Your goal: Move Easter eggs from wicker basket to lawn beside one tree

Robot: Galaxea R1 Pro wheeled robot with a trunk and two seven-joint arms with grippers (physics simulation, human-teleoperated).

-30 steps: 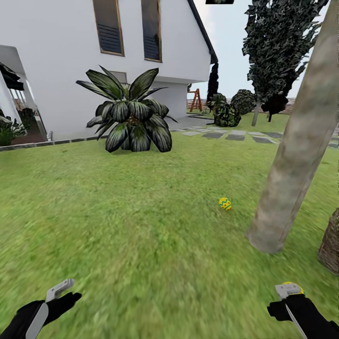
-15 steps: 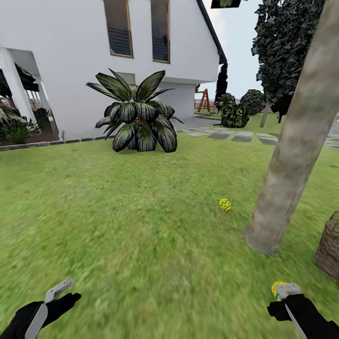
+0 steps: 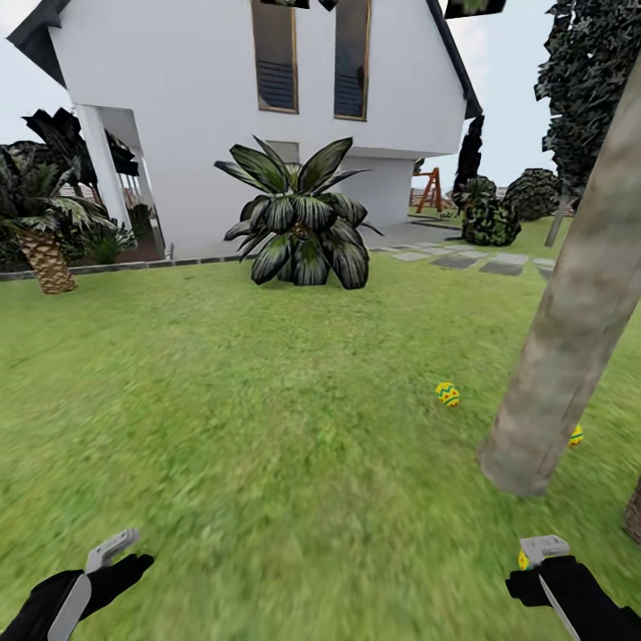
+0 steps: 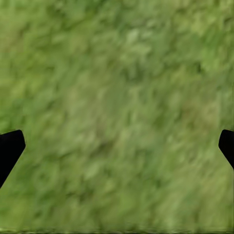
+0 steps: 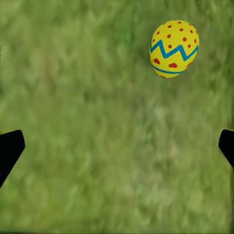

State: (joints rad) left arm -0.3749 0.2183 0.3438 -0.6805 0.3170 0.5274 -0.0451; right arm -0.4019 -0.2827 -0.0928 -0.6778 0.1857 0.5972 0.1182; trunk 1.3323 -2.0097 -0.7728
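Observation:
One Easter egg [image 3: 448, 393], yellow with red dots and a blue zigzag, lies on the lawn [image 3: 267, 427] just left of the tree [image 3: 570, 338] trunk. Another egg [image 3: 576, 435] peeks out on the trunk's right side, at its foot. A third egg [image 5: 174, 48] lies on the grass in the right wrist view, off to one side of my open right gripper [image 5: 117, 151] and not between its fingers; in the head view it is a yellow sliver [image 3: 523, 559] beside that gripper [image 3: 543, 550]. My left gripper [image 3: 111, 547] hangs open over bare grass [image 4: 117, 117]. A sliver of the wicker basket [image 3: 635, 512] shows at the right edge.
A white house [image 3: 178, 116] stands behind, with a big dark-leaved bush [image 3: 303, 223] in front of it and a small palm [image 3: 44, 249] at the left. Grey stepping stones [image 3: 481, 260] and round bushes [image 3: 490, 218] lie at the far right.
The camera has swung left, shifting the whole picture right. A second egg now shows by the trunk and the basket has slid almost out of the picture. Both arms hold their pose.

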